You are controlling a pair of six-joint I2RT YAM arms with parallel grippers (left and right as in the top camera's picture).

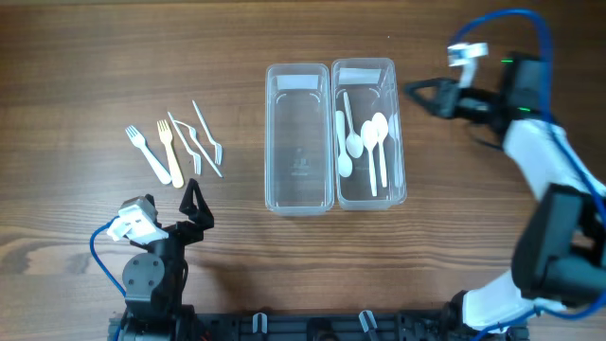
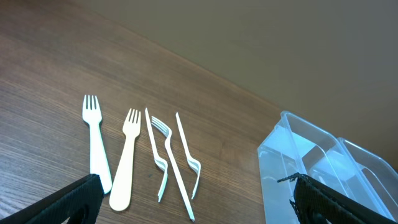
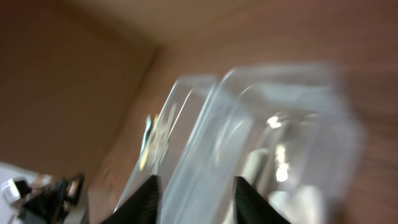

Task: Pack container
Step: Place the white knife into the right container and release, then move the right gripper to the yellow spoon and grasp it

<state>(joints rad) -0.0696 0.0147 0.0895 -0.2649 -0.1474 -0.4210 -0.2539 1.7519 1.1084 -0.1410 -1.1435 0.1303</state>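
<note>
Two clear plastic containers stand side by side mid-table. The left container (image 1: 298, 137) has nothing in it. The right container (image 1: 397, 133) holds several white spoons (image 1: 365, 142). Several forks (image 1: 175, 147) lie on the wood to the left: a white fork (image 2: 93, 143), a cream fork (image 2: 126, 162) and thin white ones (image 2: 165, 155). My left gripper (image 1: 196, 204) (image 2: 196, 199) stands open just in front of the forks, holding nothing. My right gripper (image 1: 426, 95) (image 3: 196, 199) hovers right of the spoon container's far end, jaws apart and empty. The right wrist view is blurred.
The containers (image 2: 292, 155) show at the right edge of the left wrist view. The left arm's base (image 1: 151, 275) sits at the front left. The right arm (image 1: 549, 170) reaches along the right side, with a blue cable (image 1: 511, 19) above it.
</note>
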